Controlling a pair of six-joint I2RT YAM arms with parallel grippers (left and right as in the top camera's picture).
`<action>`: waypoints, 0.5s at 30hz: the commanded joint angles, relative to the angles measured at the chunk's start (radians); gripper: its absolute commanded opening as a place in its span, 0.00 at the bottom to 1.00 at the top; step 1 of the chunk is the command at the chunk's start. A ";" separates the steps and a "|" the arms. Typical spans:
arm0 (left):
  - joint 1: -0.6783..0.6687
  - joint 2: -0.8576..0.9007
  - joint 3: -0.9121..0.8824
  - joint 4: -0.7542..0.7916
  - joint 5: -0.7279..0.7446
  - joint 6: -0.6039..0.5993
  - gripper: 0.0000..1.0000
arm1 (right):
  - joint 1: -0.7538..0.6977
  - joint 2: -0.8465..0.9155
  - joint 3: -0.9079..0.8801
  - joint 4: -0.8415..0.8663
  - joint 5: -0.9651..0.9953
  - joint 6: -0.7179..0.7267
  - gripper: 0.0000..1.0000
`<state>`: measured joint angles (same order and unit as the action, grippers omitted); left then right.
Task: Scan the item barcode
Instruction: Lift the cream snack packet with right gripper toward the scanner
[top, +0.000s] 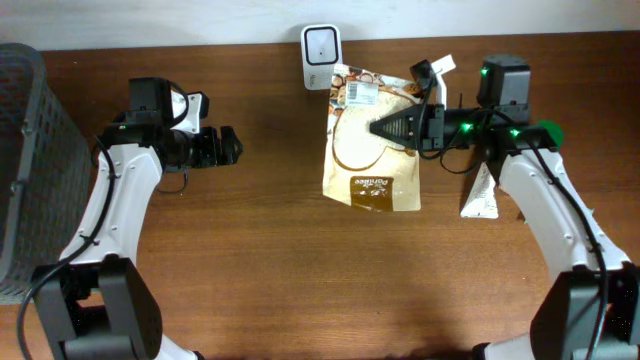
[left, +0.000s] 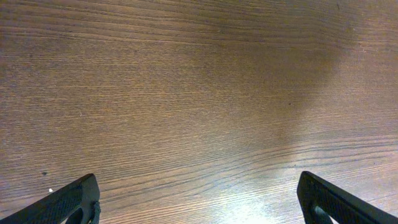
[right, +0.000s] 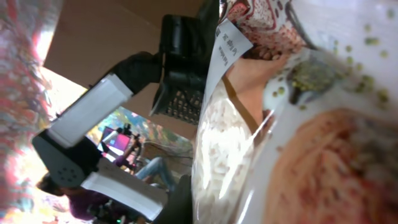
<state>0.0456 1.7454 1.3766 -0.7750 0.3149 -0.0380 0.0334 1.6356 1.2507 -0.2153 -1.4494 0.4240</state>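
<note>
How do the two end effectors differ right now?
The left end effector is open and empty; the right end effector is shut on the pouch. The left hovers over the table; the right is nearer the white scanner. Both are black with two fingers.

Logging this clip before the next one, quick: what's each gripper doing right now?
Left gripper: open, holding nothing.
Right gripper: shut on the pouch.
</note>
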 joint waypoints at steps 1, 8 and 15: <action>0.001 0.005 0.000 -0.001 -0.006 0.012 0.99 | 0.000 -0.050 0.012 0.048 -0.027 0.147 0.04; 0.001 0.005 0.000 -0.001 -0.006 0.012 0.99 | 0.067 -0.024 0.012 0.296 0.237 0.292 0.04; 0.001 0.005 0.000 -0.001 -0.006 0.012 0.99 | 0.214 -0.003 0.011 0.309 0.941 -0.028 0.04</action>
<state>0.0456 1.7454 1.3766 -0.7750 0.3126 -0.0380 0.1776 1.6287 1.2503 0.0826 -0.9642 0.5972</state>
